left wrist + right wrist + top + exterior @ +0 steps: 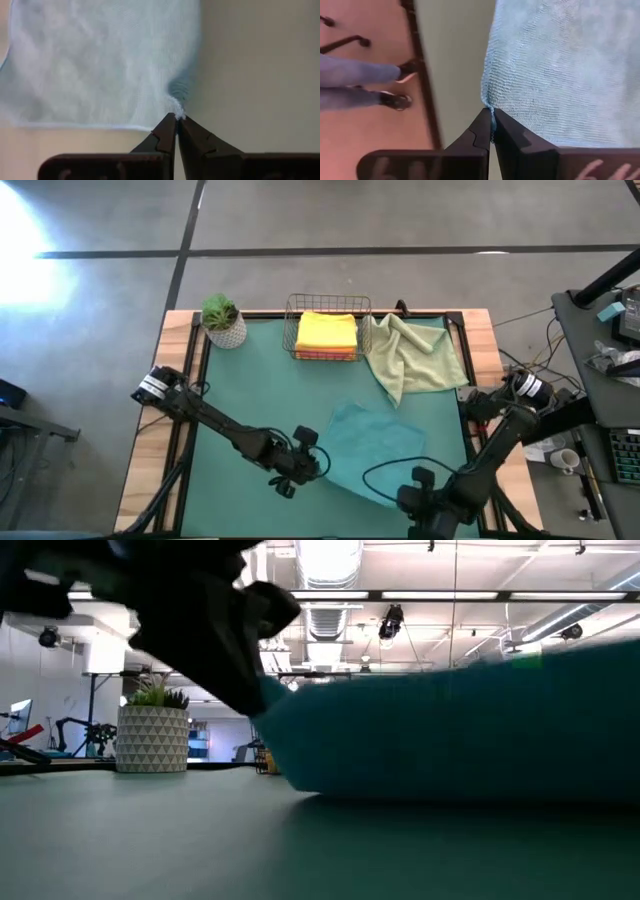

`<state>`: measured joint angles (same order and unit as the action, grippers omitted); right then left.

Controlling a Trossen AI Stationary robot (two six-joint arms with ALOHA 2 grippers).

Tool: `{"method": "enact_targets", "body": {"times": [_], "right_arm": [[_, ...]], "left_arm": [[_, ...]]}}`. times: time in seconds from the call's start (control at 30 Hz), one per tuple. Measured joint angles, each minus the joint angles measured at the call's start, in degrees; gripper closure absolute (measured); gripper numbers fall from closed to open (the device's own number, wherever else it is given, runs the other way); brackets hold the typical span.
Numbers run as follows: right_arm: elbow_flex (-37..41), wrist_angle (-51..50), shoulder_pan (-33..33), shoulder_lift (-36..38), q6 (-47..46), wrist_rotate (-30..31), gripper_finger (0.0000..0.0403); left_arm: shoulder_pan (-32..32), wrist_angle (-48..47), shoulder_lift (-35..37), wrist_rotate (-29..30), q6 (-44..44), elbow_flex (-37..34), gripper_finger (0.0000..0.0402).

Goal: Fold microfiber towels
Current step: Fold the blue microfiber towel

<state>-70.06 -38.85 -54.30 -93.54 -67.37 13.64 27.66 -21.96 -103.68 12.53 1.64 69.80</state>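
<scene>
Teal towel (365, 445): lay spread out with its held edge raised off the mat, lower centre of the high view, corners pinched.
Sage green towel (412, 355): crumpled, upper right, beside the basket.
Yellow towel (326, 330): folded, top of the stack in the basket, upper centre.

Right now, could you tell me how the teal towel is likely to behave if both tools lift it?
The teal towel will probably sag; it puckers where the left tool pinches it. It seems light: the right tool holds just an edge. Its nap suggests little slipping.
</scene>
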Motion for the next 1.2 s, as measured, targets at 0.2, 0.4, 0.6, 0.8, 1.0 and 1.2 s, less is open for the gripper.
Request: {"method": "enact_targets", "body": {"times": [0.2, 0.4, 0.6, 0.8, 1.0, 1.2], "right_arm": [[-4.74, 0.16, -2.36, -0.26, -2.65, 2.26, 0.0394], [-6.18, -10.41, -4.06, -0.33, -11.49, 9.44, 0.0394], [-6.02, -23.77, -4.51, -0.33, -24.01, 9.01, 0.0394], [-4.15, -26.34, -3.83, -0.33, -28.56, 7.65, 0.0394], [-2.49, -29.34, -3.10, -0.33, -36.72, 7.31, 0.0394], [0.32, -29.71, -3.05, -0.33, -42.82, 6.78, 0.0394]], "left_arm": [[0.27, -8.50, 0.88, -0.32, -4.16, 5.96, 0.0400], [-0.54, -8.47, 0.87, 0.58, -4.32, 8.88, 0.0400], [-5.41, -8.25, 0.83, 6.34, -6.96, 9.33, 0.0400], [-10.52, -7.88, 0.79, 6.00, -7.95, 9.33, 0.0400], [-13.81, -5.21, -0.43, 4.10, -8.45, 9.33, 0.0400], [-15.78, -3.43, -3.46, 3.15, -8.43, 9.36, 0.0400]]}}
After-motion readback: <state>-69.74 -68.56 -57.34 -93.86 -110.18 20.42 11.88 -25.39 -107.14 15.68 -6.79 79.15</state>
